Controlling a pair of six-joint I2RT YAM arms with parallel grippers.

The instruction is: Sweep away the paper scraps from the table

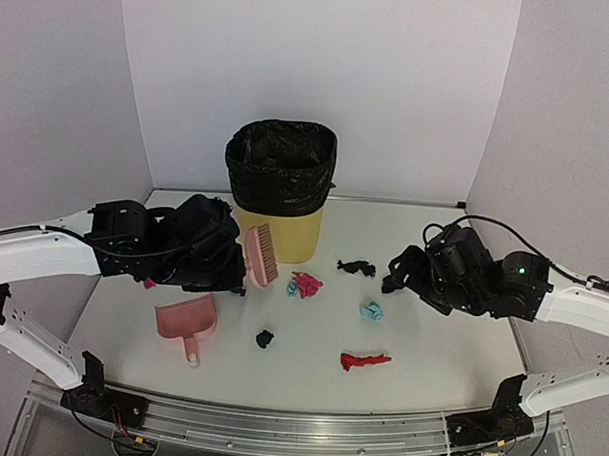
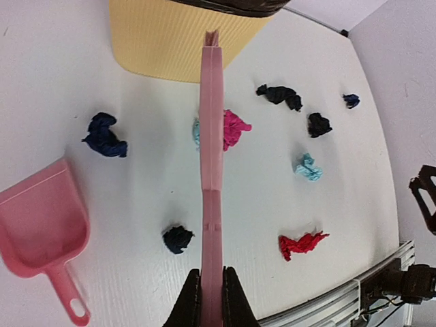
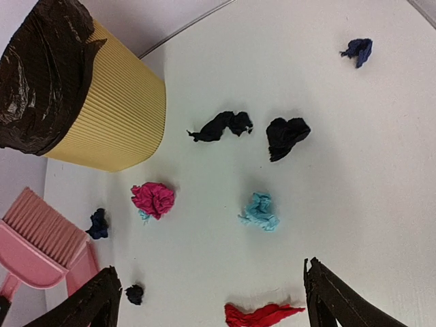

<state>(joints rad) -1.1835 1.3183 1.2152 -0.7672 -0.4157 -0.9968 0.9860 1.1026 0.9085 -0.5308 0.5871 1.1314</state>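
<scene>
Paper scraps lie on the white table (image 1: 430, 352): a magenta wad (image 1: 307, 284) with a teal bit beside it, a teal wad (image 1: 371, 310), a red strip (image 1: 365, 361), a dark wad (image 1: 265, 338) and a dark twist (image 1: 356, 267). My left gripper (image 2: 211, 289) is shut on the pink hand brush (image 2: 212, 136), held above the table; in the top view the brush (image 1: 262, 255) hangs near the bin. My right gripper (image 3: 211, 289) is open and empty above the teal wad (image 3: 259, 211) and the red strip (image 3: 262, 315).
A yellow bin (image 1: 281, 225) with a black liner stands at the back centre. A pink dustpan (image 1: 186, 322) lies at front left. More dark wads (image 2: 104, 135) sit at the far right (image 3: 358, 50) and by the dustpan. A metal rail (image 1: 278, 427) runs along the front.
</scene>
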